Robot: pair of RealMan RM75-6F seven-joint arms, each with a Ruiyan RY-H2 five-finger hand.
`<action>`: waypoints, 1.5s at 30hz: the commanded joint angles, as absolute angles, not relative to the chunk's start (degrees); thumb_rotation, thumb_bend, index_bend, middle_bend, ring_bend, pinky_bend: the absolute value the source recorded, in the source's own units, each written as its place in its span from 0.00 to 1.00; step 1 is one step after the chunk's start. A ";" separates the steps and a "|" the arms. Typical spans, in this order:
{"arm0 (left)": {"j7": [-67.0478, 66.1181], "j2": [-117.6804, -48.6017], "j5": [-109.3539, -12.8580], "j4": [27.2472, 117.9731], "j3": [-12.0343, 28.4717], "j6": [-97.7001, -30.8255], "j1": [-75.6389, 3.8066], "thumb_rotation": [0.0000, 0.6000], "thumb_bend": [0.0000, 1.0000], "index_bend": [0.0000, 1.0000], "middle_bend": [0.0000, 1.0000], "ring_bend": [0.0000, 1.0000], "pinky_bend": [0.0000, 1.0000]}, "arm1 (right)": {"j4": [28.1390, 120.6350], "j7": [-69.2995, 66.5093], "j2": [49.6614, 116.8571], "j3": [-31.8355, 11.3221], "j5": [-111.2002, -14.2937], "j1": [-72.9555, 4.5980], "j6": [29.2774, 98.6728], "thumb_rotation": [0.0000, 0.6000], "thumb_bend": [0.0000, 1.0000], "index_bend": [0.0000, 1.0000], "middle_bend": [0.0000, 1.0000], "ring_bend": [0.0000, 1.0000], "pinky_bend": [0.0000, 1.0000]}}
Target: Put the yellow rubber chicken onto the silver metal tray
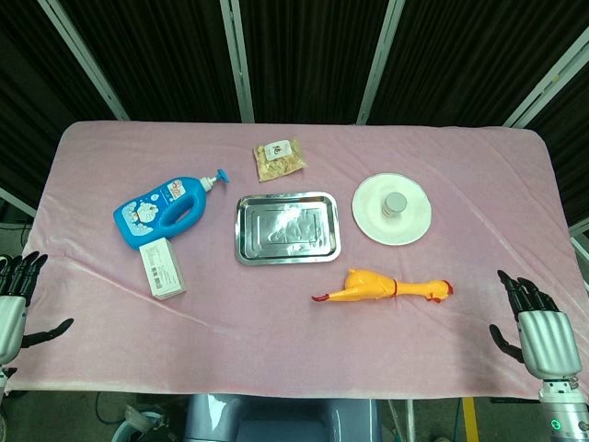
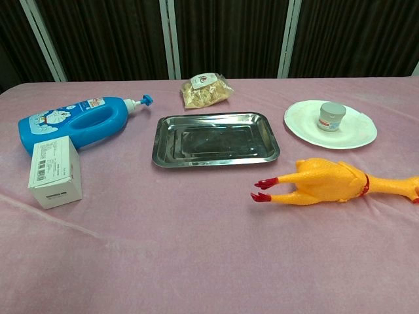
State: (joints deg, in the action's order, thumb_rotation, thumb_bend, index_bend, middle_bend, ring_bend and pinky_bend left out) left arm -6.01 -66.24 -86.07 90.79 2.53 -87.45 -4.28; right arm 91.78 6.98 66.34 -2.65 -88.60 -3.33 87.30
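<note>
Head view has the yellow rubber chicken (image 1: 382,288) lying on its side on the pink cloth, just off the silver metal tray (image 1: 286,227). Right hand (image 1: 536,325) sits well apart at the table edge, fingers spread, empty; left hand (image 1: 17,296) likewise

Even, bright overhead light is falling on the pink cloth (image 1: 294,331), casting only faint, short shadows. The silver metal tray (image 2: 216,139) is throwing back soft glare and blurred reflections. Both views are staying sharp; the dark backdrop (image 1: 304,55) is swallowing detail, with slight bending at the edges
</note>
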 commanded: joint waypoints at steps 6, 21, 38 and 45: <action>-6.02 -66.00 -86.17 90.91 2.49 -87.45 -4.24 1.00 0.00 0.01 0.06 0.03 0.00 | 92.05 6.95 66.25 -2.69 -88.72 -3.38 87.28 1.00 0.31 0.07 0.22 0.16 0.29; -5.73 -65.02 -87.80 92.04 1.26 -89.05 -2.89 1.00 0.00 0.02 0.06 0.03 0.00 | 91.24 2.87 65.75 -1.51 -91.73 -3.12 88.30 1.00 0.31 0.07 0.22 0.16 0.29; -6.96 -63.24 -89.47 94.83 0.55 -88.21 -3.29 1.00 0.00 0.02 0.06 0.03 0.00 | 95.38 0.89 65.36 -3.37 -94.15 -13.42 75.42 1.00 0.31 0.10 0.22 0.20 0.31; -7.02 -62.55 -89.45 95.52 0.46 -88.05 -3.25 1.00 0.00 0.02 0.06 0.03 0.00 | 93.94 1.31 68.09 -5.60 -88.15 -20.40 63.49 1.00 0.31 0.10 0.22 0.20 0.31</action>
